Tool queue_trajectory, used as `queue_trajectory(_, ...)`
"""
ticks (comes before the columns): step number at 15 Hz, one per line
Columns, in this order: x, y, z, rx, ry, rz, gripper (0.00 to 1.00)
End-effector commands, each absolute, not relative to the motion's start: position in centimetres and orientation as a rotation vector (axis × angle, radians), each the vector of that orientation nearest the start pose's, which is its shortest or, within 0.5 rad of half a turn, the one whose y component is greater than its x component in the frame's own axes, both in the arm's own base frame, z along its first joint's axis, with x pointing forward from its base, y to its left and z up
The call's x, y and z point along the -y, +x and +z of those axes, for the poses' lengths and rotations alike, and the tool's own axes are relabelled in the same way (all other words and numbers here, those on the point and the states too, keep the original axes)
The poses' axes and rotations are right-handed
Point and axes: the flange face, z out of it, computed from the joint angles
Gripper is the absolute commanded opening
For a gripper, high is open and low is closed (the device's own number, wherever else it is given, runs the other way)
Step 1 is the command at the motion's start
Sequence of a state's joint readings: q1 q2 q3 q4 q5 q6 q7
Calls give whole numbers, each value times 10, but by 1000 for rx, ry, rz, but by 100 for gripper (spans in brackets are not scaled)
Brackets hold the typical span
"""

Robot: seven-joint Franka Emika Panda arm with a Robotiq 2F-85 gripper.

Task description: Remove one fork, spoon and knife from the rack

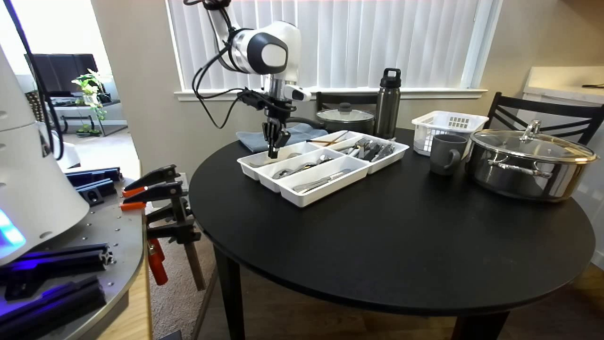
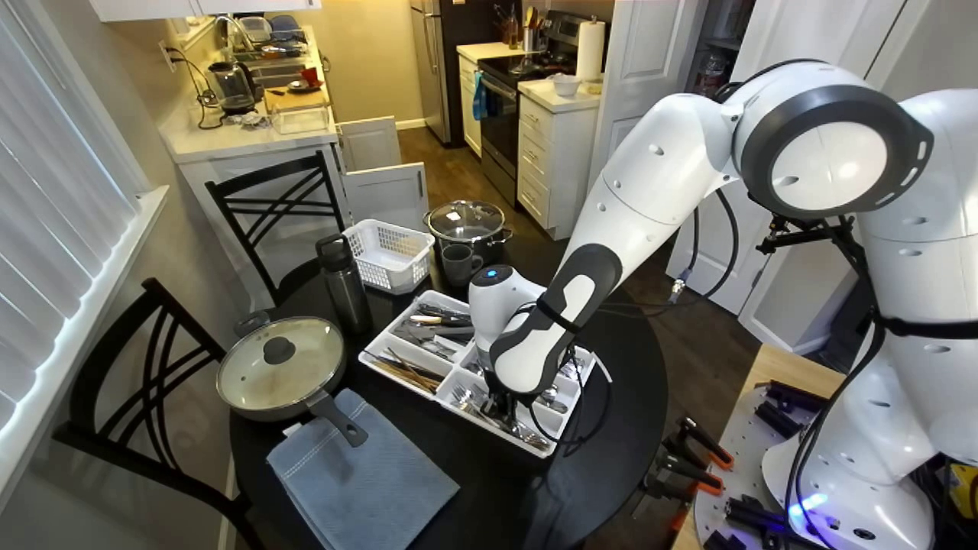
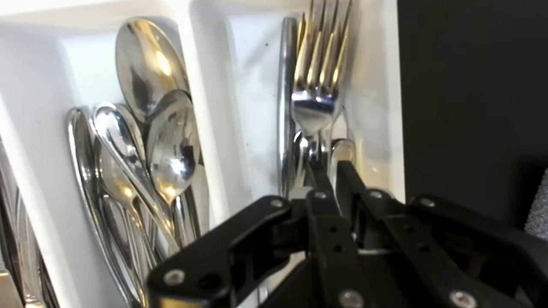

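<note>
The white rack (image 1: pixel 337 185) lies on the black table, its long compartments holding cutlery; it also shows in an exterior view (image 2: pixel 489 431) and the wrist view (image 3: pixel 198 98). A silver fork (image 3: pixel 314 109) lies tines-up in the wrist view, its neck reaching the fingertips. Several spoons (image 3: pixel 172 145) fill the neighbouring compartment. Long slim knives (image 1: pixel 322 181) lie in the compartment beyond the spoons. My gripper (image 3: pixel 332 169) points down over the fork compartment, also seen in an exterior view (image 1: pixel 272 153). Its fingers are close together with a narrow gap; whether the fork's handle is between them is unclear.
A blue cloth (image 2: pixel 370 473) and a lidded pan (image 2: pixel 279 367) lie beside the rack. A dark bottle (image 1: pixel 388 106), white slatted basket (image 1: pixel 450 123), grey mug (image 1: pixel 446 153) and large pot (image 1: pixel 528 165) stand beyond the rack. Chopsticks (image 2: pixel 412 370) share the rack.
</note>
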State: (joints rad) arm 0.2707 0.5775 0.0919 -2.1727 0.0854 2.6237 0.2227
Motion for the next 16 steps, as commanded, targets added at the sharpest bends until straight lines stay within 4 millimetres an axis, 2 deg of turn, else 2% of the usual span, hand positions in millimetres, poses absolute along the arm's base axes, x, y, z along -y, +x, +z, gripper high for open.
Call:
queue_trajectory(1, -191, 499, 111, 108, -3109, 230, 2)
queue_trajectory(4, -190, 498, 108, 107, -3107, 241, 0)
queue_trajectory(5, -190, 497, 107, 104, -3107, 245, 26)
queue_trajectory(6, -190, 497, 107, 104, -3109, 248, 28)
queue_trajectory(8, -189, 497, 106, 104, -3111, 249, 38)
queue_trajectory(16, -188, 499, 100, 100, -3121, 254, 89)
